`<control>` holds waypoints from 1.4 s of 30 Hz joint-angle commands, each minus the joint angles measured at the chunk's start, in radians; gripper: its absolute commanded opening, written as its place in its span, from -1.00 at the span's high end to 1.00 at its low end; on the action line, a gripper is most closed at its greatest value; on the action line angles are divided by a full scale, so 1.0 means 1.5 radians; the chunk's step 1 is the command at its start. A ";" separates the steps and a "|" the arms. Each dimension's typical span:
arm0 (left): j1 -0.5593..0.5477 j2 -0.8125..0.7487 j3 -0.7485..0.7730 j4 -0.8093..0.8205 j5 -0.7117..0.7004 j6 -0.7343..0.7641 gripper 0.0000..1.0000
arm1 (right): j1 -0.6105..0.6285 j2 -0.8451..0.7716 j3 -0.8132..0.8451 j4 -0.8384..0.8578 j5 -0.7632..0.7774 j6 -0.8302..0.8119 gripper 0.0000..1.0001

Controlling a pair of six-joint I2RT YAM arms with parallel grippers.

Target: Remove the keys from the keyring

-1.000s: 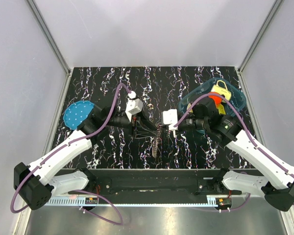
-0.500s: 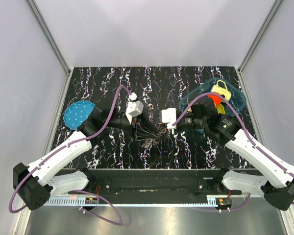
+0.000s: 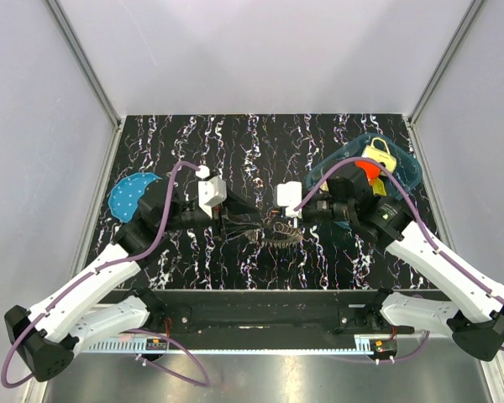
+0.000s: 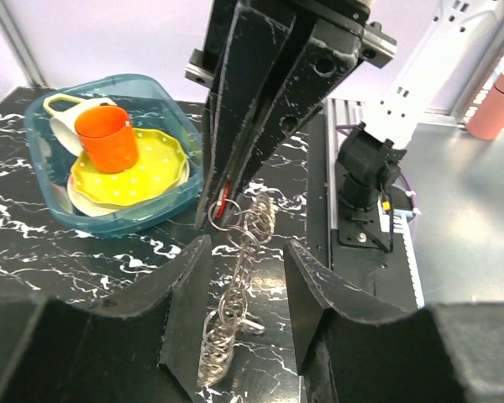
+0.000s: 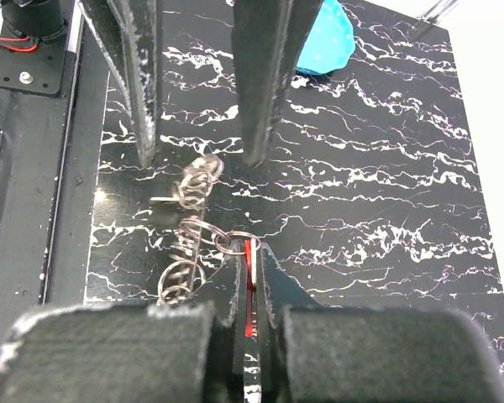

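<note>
Judged light, stiff, slippery: small grey metal keys (image 4: 235, 290) on thin silver keyring (image 5: 219, 244); grip flat faces. Bright red piece (image 5: 249, 294) clamped in right fingers (image 5: 227, 298); left fingers (image 4: 185, 311) wide, astride.

Black marbled table (image 3: 260, 143) — tub (image 3: 409, 170), blue disc (image 3: 126, 195)

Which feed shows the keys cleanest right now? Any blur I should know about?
Left wrist: keys sharp, mid-frame. Right wrist: upper keys smeared, red piece fairly crisp. Top external: the bunch is tiny, lost against the marbled table.
</note>
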 commanded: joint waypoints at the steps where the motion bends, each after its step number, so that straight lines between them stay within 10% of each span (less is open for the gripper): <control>1: -0.001 -0.008 0.006 0.023 -0.070 0.012 0.11 | -0.001 -0.009 0.035 0.039 -0.007 0.019 1.00; 42: -0.019 0.041 0.057 -0.053 -0.030 0.108 0.00 | -0.002 -0.013 0.036 0.022 -0.066 -0.018 1.00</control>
